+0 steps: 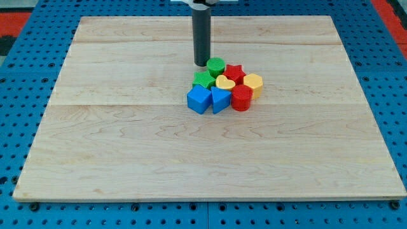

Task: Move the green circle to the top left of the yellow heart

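Starting nearest the view's bottom, I see a blue cube [199, 99], a blue triangle [220, 99] and a red cylinder [241, 98] fronting the cluster on the wooden board [127, 146]. Behind them sit a green star [203, 79], the yellow heart [225, 83] and a yellow hexagon [253, 83]. Farther back, the green circle [215, 65] lies up-left of the heart, beside a red star [234, 72]. My tip [201, 64] stands just left of the circle. No pincer is fitted.
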Tool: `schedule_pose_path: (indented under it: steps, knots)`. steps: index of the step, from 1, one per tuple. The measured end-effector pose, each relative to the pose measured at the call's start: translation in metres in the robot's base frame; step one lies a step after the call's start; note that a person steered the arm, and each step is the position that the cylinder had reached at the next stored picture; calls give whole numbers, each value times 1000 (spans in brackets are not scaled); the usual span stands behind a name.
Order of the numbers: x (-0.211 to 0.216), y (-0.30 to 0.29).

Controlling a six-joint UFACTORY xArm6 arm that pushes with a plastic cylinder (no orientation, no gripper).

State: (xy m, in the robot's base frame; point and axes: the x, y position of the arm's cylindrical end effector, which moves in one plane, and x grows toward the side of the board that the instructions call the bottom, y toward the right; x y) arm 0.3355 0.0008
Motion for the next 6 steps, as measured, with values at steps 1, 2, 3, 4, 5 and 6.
schedule_pose_path:
  steps: [1, 2, 3, 4, 5, 6]
  knots:
    - [-12, 8]
    - [-18, 23]
    - [0, 40]
    - [4, 47]
    - [3, 49]
    - [-4, 48]
